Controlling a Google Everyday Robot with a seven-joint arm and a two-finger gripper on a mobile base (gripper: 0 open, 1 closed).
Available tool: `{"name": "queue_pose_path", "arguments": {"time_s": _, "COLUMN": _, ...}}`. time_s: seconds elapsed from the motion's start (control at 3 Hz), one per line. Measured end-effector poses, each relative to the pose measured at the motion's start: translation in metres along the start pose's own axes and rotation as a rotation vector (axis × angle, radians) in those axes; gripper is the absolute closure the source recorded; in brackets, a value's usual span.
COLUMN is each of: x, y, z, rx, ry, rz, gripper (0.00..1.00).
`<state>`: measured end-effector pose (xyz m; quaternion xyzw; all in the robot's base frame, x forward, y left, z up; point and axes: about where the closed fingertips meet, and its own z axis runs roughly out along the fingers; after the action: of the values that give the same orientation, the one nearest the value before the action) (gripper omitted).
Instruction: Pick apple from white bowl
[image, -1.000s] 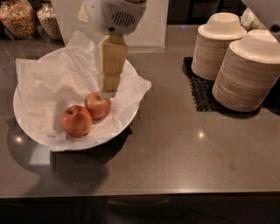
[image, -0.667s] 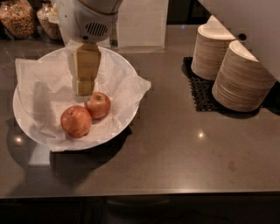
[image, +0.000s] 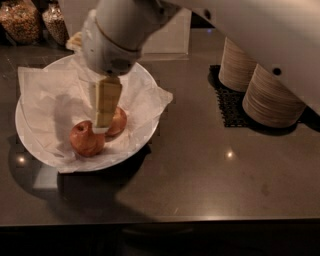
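Observation:
The white bowl (image: 23, 131) sits at the left of the dark counter, lined with crumpled white paper (image: 45, 95). Two apples lie in its front half. The smaller, paler apple (image: 120, 121) is on the right, partly hidden by my gripper. The bigger, deeper red apple (image: 85, 140) is on the left. My gripper (image: 103, 128) slants down from the white arm (image: 120, 35). Its beige tip is still above the two apples.
Two stacks of beige paper bowls (image: 272, 97) (image: 235, 65) stand at the right, on a black mat (image: 227, 107). Jars (image: 20, 20) stand at the back left and a white box (image: 167, 35) at the back. The counter's front edge runs along the bottom.
The gripper has swung left over the bowl and come down towards the apples. The arm now fills more of the upper view. The apples have not moved.

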<state>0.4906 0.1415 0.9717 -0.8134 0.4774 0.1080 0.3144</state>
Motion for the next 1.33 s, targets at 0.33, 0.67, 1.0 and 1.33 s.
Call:
{"name": "queue_pose_path", "arguments": {"time_s": 0.33, "x": 0.038, "y": 0.010, "z": 0.019, "rx": 0.068, "ry": -0.104, "rz": 0.066, "gripper": 0.00}}
{"name": "queue_pose_path", "arguments": {"time_s": 0.67, "x": 0.044, "y": 0.005, "z": 0.012, "rx": 0.111, "ry": -0.107, "rz": 0.077, "gripper": 0.00}}
{"name": "queue_pose_path", "arguments": {"time_s": 1.0, "x": 0.043, "y": 0.005, "z": 0.012, "rx": 0.109, "ry": -0.107, "rz": 0.076, "gripper": 0.00}}
{"name": "queue_pose_path", "arguments": {"time_s": 1.33, "x": 0.042, "y": 0.001, "z": 0.025, "rx": 0.045, "ry": -0.038, "rz": 0.050, "gripper": 0.00}}
